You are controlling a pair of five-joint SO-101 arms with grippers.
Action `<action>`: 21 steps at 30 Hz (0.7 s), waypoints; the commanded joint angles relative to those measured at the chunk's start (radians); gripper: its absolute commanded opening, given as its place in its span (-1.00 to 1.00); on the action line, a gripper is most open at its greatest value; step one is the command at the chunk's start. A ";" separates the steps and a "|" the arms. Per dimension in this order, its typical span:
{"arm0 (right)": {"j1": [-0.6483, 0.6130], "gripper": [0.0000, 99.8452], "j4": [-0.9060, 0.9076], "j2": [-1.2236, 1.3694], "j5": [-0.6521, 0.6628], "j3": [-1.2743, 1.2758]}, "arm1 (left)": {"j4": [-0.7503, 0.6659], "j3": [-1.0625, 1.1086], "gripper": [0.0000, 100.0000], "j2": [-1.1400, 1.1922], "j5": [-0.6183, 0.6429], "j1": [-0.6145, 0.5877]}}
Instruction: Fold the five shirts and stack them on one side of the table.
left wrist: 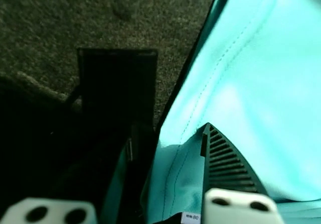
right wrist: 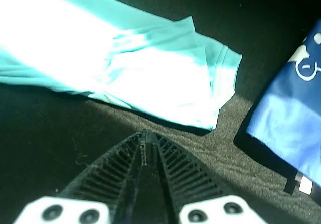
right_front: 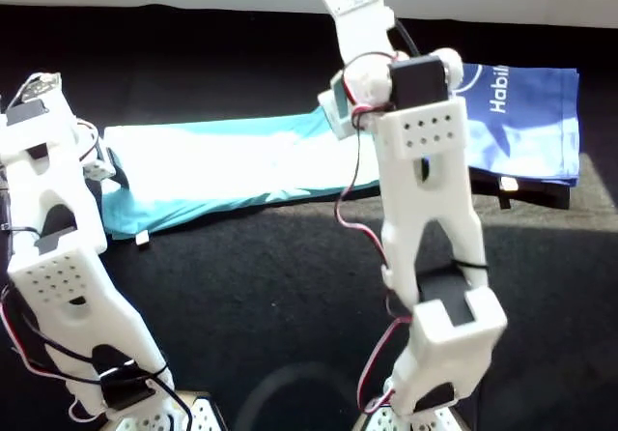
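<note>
I've got the table point(right_front: 290, 267), covered in dark, felt-like cloth, running under both arms. The long turquoise shirt point(right_front: 222, 165), folded into a narrow strip, lies flat on it and spans from my left claw point(right_front: 101, 165) to my right claw point(right_front: 338, 107), one end at each. The folded blue shirt with white print point(right_front: 526, 122) sits beyond the right claw, on the side away from the left one, apart from the turquoise strip. It rests on a dark layer I can't make out.

On the left wrist camera, the left claw point(left wrist: 160, 98) stands apart. Its ribbed black finger point(left wrist: 225, 158) lies on the turquoise fabric point(left wrist: 251, 73). The other finger is out over the bare cloth, so the shirt's hemmed edge runs between the two.

On the right wrist camera, the right claw point(right wrist: 145, 133) is pressed together with nothing in it. It hangs over bare table just beside the shirt's bunched end point(right wrist: 165, 73), and a corner of the blue shirt point(right wrist: 286, 118) lies off to the side.

A small white label point(right_front: 142, 239) lies at the shirt's edge near the left claw.
</note>
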 commanded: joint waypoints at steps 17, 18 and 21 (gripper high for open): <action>0.213 -0.99 -0.145 -0.634 -0.003 0.803 | 0.411 -0.549 -0.58 0.348 0.009 0.159; 0.240 -0.99 -0.165 -0.650 -0.003 0.845 | 0.419 -0.555 -0.58 0.358 0.009 0.160; 0.295 -0.99 -0.216 -0.717 -0.003 0.983 | 0.420 -0.553 -0.79 0.383 0.005 0.145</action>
